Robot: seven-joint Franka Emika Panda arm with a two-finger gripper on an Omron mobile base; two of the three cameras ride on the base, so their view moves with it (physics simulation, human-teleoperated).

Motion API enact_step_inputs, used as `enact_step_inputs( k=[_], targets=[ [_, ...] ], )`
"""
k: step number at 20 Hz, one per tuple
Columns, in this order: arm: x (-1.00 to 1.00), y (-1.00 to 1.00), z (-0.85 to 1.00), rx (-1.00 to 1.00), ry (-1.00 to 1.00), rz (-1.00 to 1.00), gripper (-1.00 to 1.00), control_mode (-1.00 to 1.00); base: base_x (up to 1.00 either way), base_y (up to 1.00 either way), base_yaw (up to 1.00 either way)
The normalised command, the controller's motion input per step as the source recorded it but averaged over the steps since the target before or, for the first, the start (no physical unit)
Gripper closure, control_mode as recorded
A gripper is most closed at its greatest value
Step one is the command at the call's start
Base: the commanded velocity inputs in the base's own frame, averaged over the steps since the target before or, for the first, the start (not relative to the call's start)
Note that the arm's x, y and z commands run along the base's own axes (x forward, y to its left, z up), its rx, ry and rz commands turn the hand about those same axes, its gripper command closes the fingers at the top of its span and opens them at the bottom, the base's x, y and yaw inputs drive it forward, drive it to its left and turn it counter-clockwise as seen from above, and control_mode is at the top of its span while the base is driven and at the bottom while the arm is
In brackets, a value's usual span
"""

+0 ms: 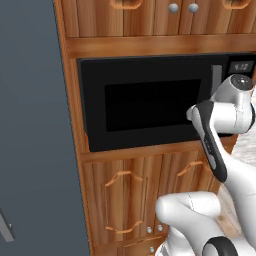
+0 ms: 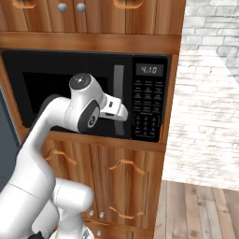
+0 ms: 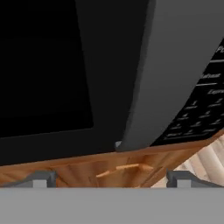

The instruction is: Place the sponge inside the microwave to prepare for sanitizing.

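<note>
At the far left of the left base view stands the tall grey fridge [image 1: 35, 125], its side flush against the wooden cabinet frame [image 1: 72, 100]. Next to it, set into that cabinetry, is the black microwave [image 1: 145, 102], its door shut and the dark window [image 1: 150, 104] blank. Right of the window runs the grey vertical handle [image 2: 119, 100], and beyond it the keypad [image 2: 148, 109] with a lit display [image 2: 149, 70] above the buttons. The white arm reaches up in front of the door, and its hand sits right at the handle, level with the handle's lower half. In the hand view the handle [image 3: 170, 70] looms large just ahead, slanting across the frame, with the window to its left and the keypad to its right; the gripper [image 3: 111, 180] has its jaws spread wide, one dark fingertip [image 3: 41, 178] low on the left and the other low on the right, with nothing between them. Under the microwave are wooden cabinet doors [image 2: 126, 186] with round knobs. Furthest right, a pale brick wall [image 2: 210, 93] meets a wooden plank floor [image 2: 200, 210]
</note>
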Motion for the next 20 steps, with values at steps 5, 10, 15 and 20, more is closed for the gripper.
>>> enact_step_inputs(
  k=[5, 10, 15, 20],
  targets=[
    [-0.11, -0.26, 0.18, 0.00, -0.07, -0.06, -1.00, -1.00, 0.00, 0.00, 0.00],
    [0.05, -0.13, 0.00, 0.00, -0.05, -0.01, -1.00, -1.00, 0.00, 0.00, 0.00],
    [0.13, -0.27, 0.00, 0.00, 0.00, 0.00, -1.00, -1.00, 0.00, 0.00, 0.00],
    [0.31, -0.05, 0.00, 0.00, 0.01, 0.00, -1.00, -1.00, 0.00, 0.00, 0.00]
  ],
)
